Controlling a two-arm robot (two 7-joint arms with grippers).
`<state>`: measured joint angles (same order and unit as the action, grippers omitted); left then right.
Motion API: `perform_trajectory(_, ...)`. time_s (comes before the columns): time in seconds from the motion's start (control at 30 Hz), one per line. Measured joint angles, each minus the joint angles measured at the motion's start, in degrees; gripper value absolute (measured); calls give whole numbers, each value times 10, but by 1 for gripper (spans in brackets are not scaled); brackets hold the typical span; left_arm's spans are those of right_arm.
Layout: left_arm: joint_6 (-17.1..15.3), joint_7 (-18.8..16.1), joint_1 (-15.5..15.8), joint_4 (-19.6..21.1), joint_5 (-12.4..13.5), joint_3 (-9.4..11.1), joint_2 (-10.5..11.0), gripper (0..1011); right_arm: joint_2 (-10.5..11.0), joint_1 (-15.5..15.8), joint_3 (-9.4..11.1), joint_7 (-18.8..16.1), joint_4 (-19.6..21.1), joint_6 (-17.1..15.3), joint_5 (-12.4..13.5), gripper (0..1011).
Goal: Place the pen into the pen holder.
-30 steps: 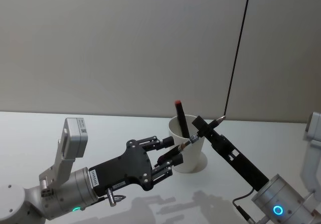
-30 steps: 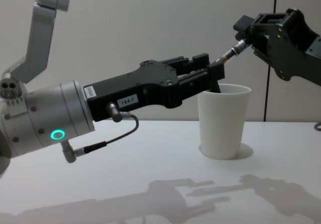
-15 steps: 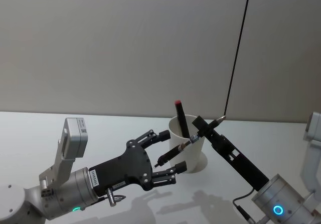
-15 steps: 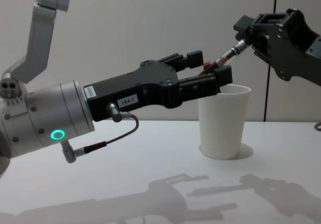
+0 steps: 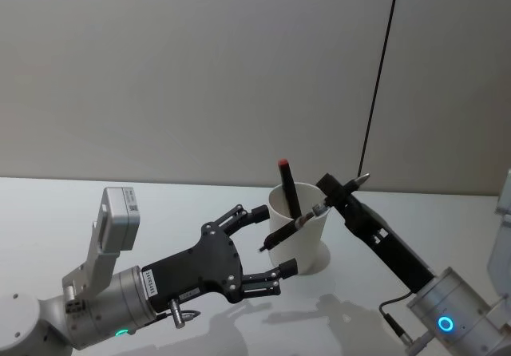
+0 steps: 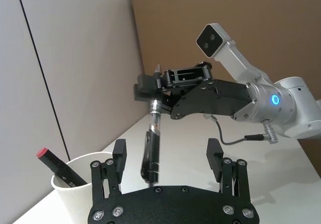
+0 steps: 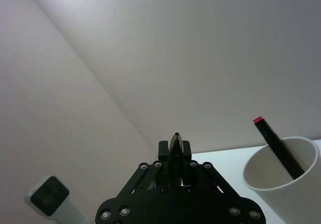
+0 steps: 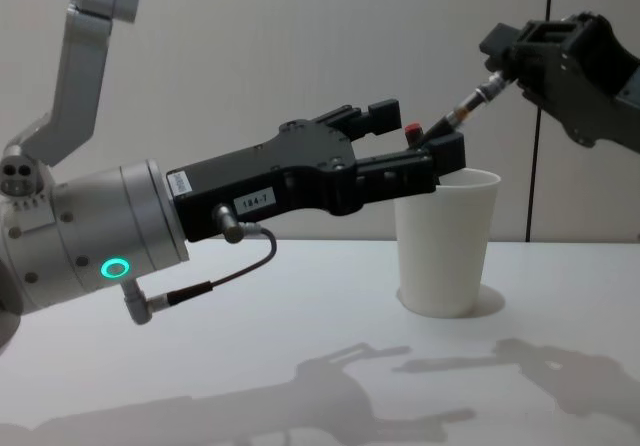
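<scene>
Now the right gripper [image 5: 335, 195] is clamped on the pen [image 5: 294, 224], slanting over the pen holder [image 5: 299, 232]. Left gripper [image 5: 267, 243] fingers are spread apart beside it. Best tip the pen steeper, lower tip inside the rim, before releasing.

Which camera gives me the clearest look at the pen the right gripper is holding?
Left wrist view: the pen hangs full-length from the right gripper. Head view shows it slanted across the pen holder; chest view only its upper part; right wrist view just its end.
</scene>
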<state>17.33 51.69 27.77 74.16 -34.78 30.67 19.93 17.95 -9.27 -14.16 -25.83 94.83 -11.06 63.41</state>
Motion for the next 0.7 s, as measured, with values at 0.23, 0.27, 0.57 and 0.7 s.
perform_trajectory(0.23,0,0,0,0,0,0,0,1003,3,-11,2,20,-7,33,-32,129)
perform_trajectory(0.27,0,0,0,0,0,0,0,1003,3,-12,2,22,-9,37,-36,129)
perform_trajectory(0.57,0,0,0,0,0,0,0,1003,0,-47,2,49,-42,90,-87,129)
perform_trajectory(0.7,0,0,0,0,0,0,0,1004,-4,-65,-1,55,-61,110,-106,129)
